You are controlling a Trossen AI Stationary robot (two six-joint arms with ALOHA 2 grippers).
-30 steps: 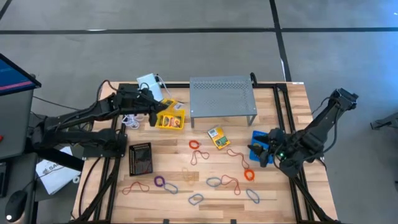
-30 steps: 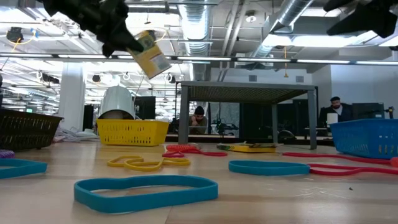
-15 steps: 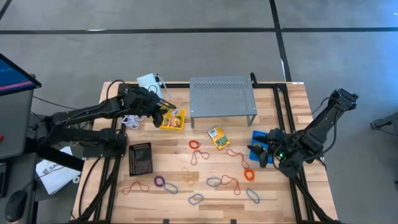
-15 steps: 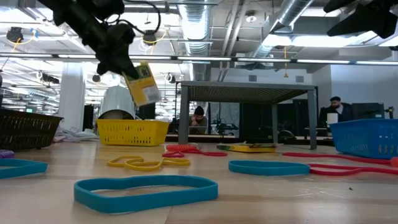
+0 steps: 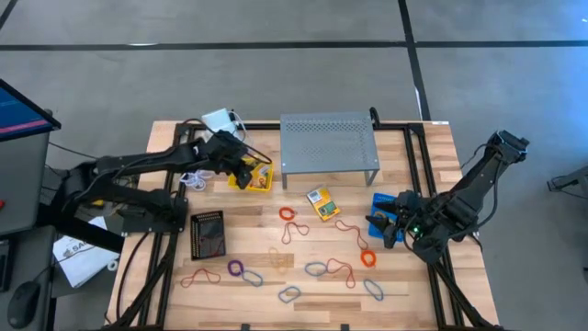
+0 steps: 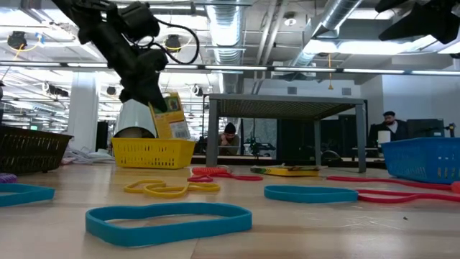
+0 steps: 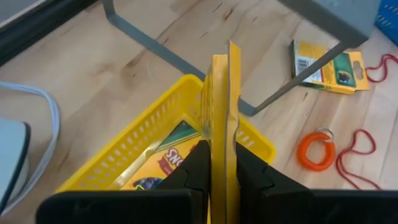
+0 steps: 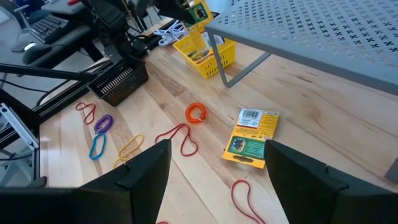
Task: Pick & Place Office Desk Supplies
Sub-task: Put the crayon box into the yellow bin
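Your left end effector (image 7: 219, 171) is clamped on a crayon box (image 7: 221, 118), held edge-up over the yellow basket (image 5: 254, 177) at the desk's (image 5: 413, 285) rear left; in the low view the box's lower end sits at the basket rim, and whether it touches you cannot tell. The left wrist view shows a second crayon box (image 7: 168, 163) lying flat inside that basket. A third box (image 5: 321, 203) lies flat on the desk in front of the grey shelf (image 5: 328, 142), with an orange band (image 5: 288, 213) just beside it. Your right end effector (image 8: 214, 165) waits with fingers apart near the blue basket (image 5: 382, 216) on the desk's right side, holding nothing. Rubber bands (image 5: 317, 268) in red, orange, blue, purple and yellow lie scattered across the front half of the desk, none in any basket that the views show. A black basket (image 5: 207, 234) stands at the left edge, apart from the yellow one. A white cylinder (image 5: 220, 120) with cord sits behind the yellow basket.
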